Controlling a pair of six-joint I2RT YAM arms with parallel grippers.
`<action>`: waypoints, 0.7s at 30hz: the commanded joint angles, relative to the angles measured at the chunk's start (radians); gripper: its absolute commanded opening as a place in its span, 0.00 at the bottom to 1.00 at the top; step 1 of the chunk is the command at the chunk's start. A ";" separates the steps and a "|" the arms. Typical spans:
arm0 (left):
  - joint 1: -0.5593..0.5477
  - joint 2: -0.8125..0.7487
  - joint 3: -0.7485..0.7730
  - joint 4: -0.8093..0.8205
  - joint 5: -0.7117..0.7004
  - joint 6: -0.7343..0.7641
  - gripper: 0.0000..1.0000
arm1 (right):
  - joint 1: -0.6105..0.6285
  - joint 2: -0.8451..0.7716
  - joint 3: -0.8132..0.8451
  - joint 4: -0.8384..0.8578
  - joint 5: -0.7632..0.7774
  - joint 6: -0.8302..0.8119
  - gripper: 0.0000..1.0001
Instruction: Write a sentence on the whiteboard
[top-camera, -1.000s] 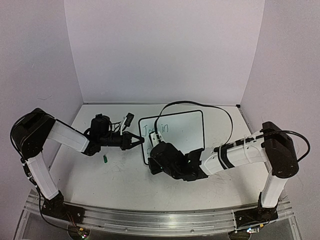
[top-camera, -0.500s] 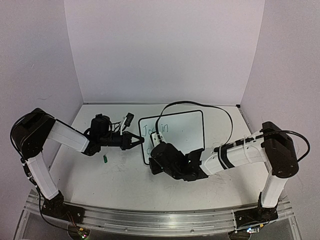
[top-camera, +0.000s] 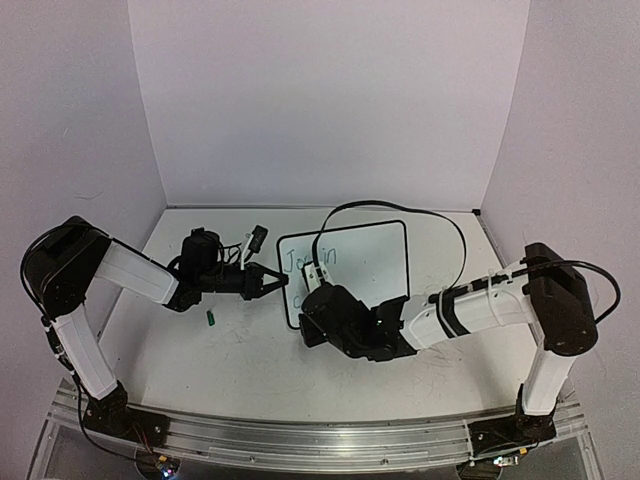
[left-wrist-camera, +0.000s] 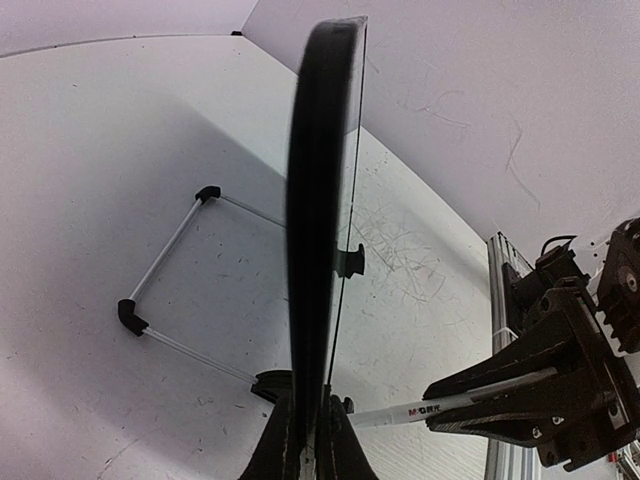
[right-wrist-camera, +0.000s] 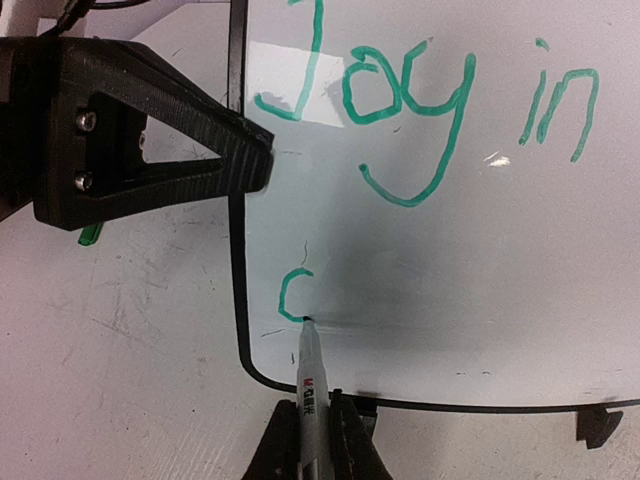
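Note:
The whiteboard (top-camera: 350, 262) stands tilted mid-table. My left gripper (top-camera: 280, 283) is shut on its left edge; the left wrist view shows the board edge-on (left-wrist-camera: 320, 200) between the jaws of that gripper (left-wrist-camera: 307, 440). My right gripper (top-camera: 312, 298) is shut on a white marker (right-wrist-camera: 310, 370). The marker's tip touches the board (right-wrist-camera: 450, 260) at the bottom of a green curved stroke (right-wrist-camera: 292, 297), low on the left. Above it the sentence reads "Joy in" (right-wrist-camera: 400, 100) in green. The marker also shows in the left wrist view (left-wrist-camera: 440, 407).
A small green marker cap (top-camera: 211, 318) lies on the table left of the board. The board's wire stand (left-wrist-camera: 170, 260) rests behind it. A black cable (top-camera: 400, 210) loops over the board's top. White walls enclose the table on three sides.
My right gripper with the marker has shifted very slightly along the board. The left arm and the board have not moved.

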 joint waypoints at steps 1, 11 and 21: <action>-0.009 -0.017 0.009 0.023 0.020 0.015 0.00 | -0.036 -0.036 0.028 0.006 0.080 -0.017 0.00; -0.009 -0.016 0.011 0.023 0.020 0.015 0.00 | -0.043 -0.037 0.040 0.033 0.067 -0.045 0.00; -0.010 -0.016 0.012 0.023 0.022 0.015 0.00 | -0.045 -0.044 0.045 0.048 0.068 -0.056 0.00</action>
